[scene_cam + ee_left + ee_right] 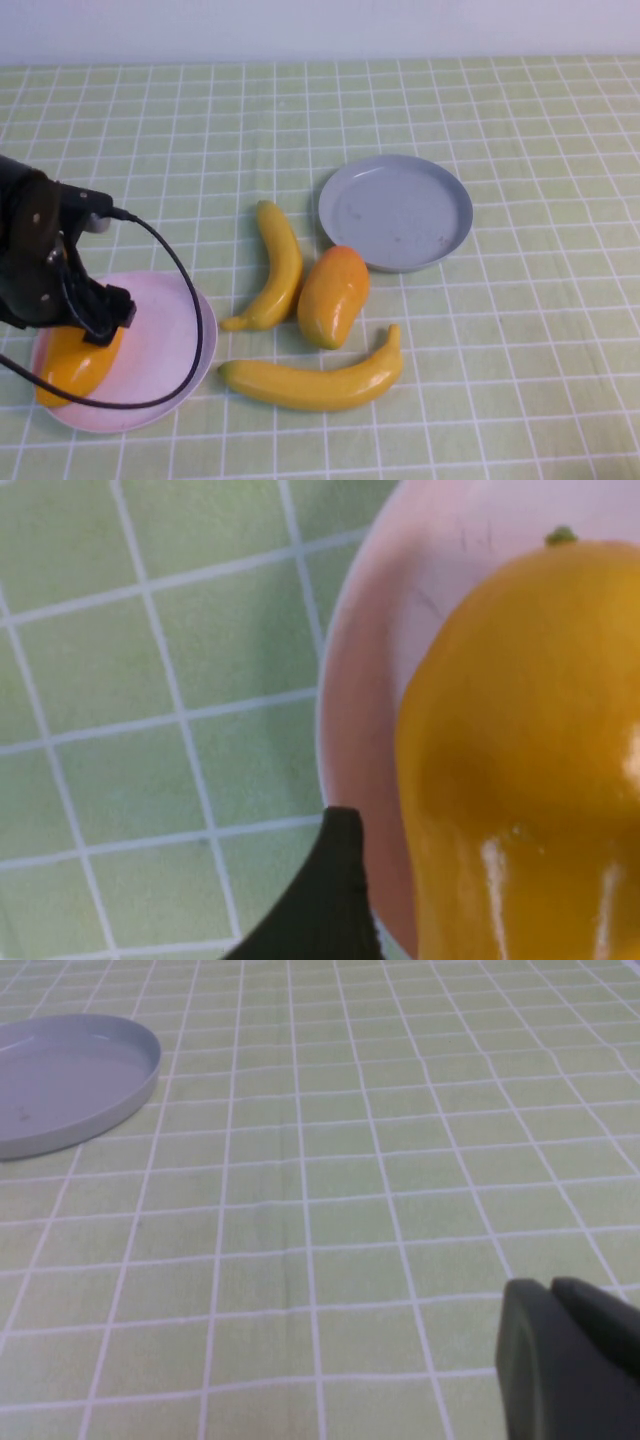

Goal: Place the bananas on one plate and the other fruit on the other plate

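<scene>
- My left gripper [85, 335] hangs low over the pale pink plate [165, 340], right on top of a mango [75, 362] that lies on the plate's near-left part; one dark finger [320, 900] shows beside the fruit in the left wrist view, and the gripper is open.
- My right gripper [565, 1360] is out of the high view; its own camera shows it low over bare green checked cloth [350, 1210], with the grey-blue plate [60, 1080] well away from it, and the gripper is shut, holding nothing.
- Progress, as I judge it: one mango is on the pink plate, so about a quarter of the sorting is done.
- Left to do: the second mango [333, 296], well to the right of my left gripper, sits on the cloth between the two bananas; both bananas must go to the grey-blue plate [396, 210], which holds nothing.
- Count: two mangoes, one plated and one loose.
- Two bananas, the upper one [277, 268] touching the loose mango, the lower one [315, 378] just below it.
- Two plates, one pink and one grey-blue.
</scene>
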Robot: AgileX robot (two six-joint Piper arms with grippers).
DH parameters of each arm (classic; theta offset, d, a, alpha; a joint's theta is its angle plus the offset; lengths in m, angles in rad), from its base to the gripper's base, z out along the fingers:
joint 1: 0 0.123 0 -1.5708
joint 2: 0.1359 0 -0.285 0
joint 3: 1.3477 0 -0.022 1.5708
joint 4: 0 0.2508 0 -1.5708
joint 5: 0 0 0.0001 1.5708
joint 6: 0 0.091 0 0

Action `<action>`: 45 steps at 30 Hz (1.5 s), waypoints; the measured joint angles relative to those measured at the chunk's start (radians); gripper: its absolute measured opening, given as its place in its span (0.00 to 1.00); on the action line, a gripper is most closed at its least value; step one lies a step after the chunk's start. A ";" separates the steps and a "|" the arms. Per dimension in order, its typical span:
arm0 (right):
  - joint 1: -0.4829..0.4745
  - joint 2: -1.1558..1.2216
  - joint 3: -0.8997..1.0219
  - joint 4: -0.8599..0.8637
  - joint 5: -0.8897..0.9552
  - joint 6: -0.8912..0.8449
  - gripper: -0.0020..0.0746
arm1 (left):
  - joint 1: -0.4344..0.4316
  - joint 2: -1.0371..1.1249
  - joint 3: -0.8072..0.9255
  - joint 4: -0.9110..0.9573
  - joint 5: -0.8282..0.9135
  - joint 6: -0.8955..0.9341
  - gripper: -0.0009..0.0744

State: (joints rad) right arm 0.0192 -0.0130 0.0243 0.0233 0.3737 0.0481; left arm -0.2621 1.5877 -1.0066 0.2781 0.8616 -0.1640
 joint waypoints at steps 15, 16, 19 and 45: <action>0.000 0.000 0.000 0.000 0.000 0.000 0.00 | -0.299 -0.010 -0.180 -0.147 -0.100 0.031 0.90; 0.000 0.000 0.000 0.000 0.000 0.000 0.00 | -0.325 0.008 -0.195 -0.149 -0.115 0.021 0.90; 0.000 0.000 0.000 0.000 0.000 0.000 0.00 | -0.384 0.077 -0.263 -0.150 -0.122 0.005 0.90; 0.000 0.000 0.000 0.000 0.000 0.000 0.00 | -0.477 0.489 -0.596 -0.097 0.021 -0.002 0.90</action>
State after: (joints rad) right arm 0.0192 -0.0130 0.0243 0.0233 0.3737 0.0481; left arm -0.7393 2.0764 -1.6031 0.1813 0.8827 -0.1658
